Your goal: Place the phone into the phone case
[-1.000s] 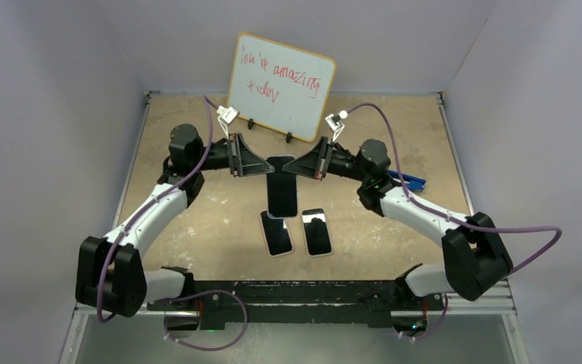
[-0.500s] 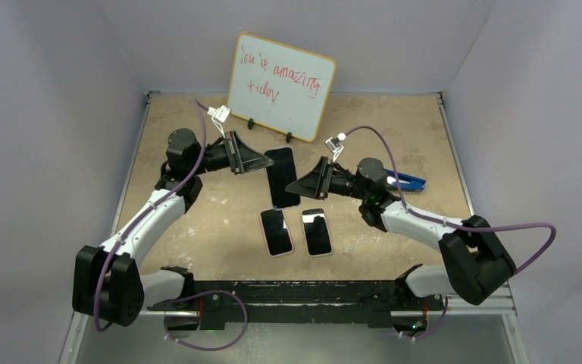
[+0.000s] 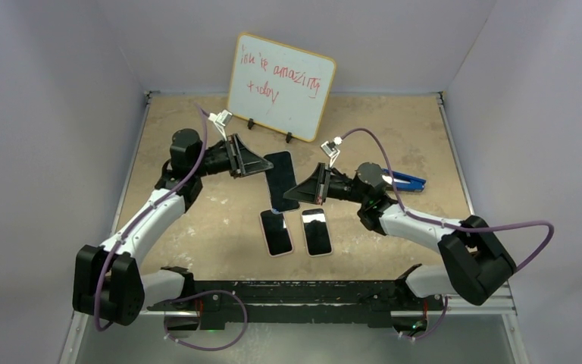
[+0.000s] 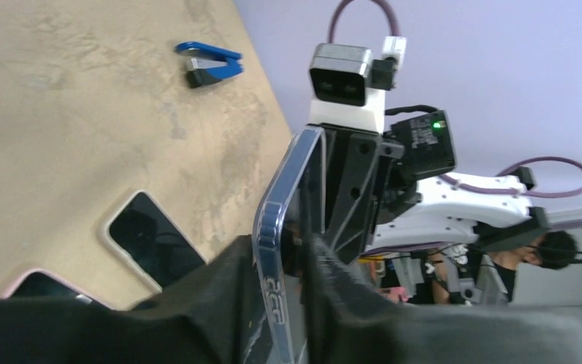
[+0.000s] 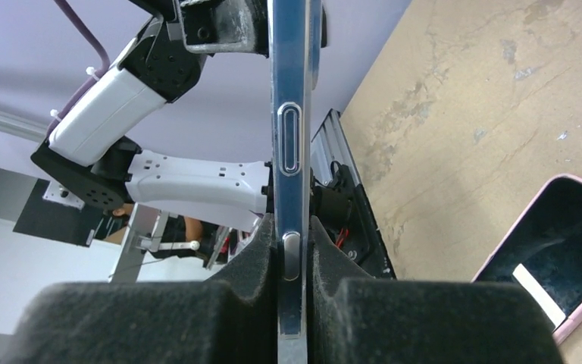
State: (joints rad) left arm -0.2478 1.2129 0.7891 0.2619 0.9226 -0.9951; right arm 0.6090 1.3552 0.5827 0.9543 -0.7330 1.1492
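Crowded centre
Pink-rimmed phone (image 3: 276, 232) and white-rimmed phone (image 3: 317, 231) lie near the raised clear-cased black phone (image 3: 279, 176); white whiteboard (image 3: 280, 87) behind (blue stapler (image 3: 408, 180) rightward); tan counter (image 3: 220, 220) bare leftward.

Pale lilac walls (image 3: 53, 83) enclose a worn, mottled tan desk (image 3: 227, 227) on three sides, under soft, even light.

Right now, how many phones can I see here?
3. One raised phone is clamped in the right hand, the left hand at its other end. A pink-rimmed phone and a white-rimmed phone lie side by side on the table. Others may be hidden.
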